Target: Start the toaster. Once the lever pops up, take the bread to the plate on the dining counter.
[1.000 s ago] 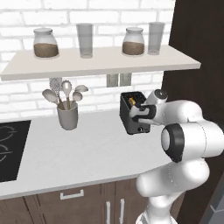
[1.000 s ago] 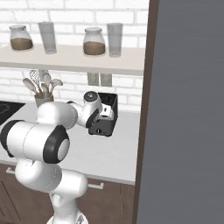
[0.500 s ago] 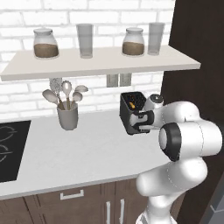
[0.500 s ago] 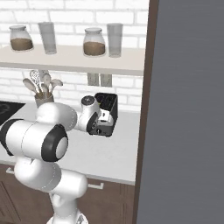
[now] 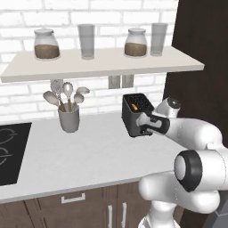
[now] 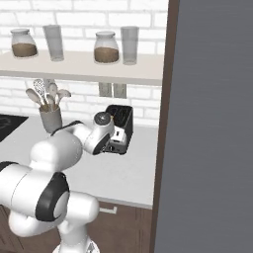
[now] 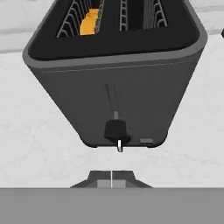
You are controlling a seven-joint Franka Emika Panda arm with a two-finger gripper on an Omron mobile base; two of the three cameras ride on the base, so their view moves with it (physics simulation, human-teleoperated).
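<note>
A utensil crock (image 5: 69,119) is seen left of the toaster (image 5: 136,113); the clenched gripper (image 7: 112,178) is held just before the toaster's front.

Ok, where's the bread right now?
The bread sits down in the toaster's left slot in the hand view, on the white counter under the shelf.

text: none legible | labels: none | jars, glasses, toaster (image 7: 114,74): unmarked

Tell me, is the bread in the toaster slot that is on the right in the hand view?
No, the bread sits in the left slot of the toaster there.
</note>
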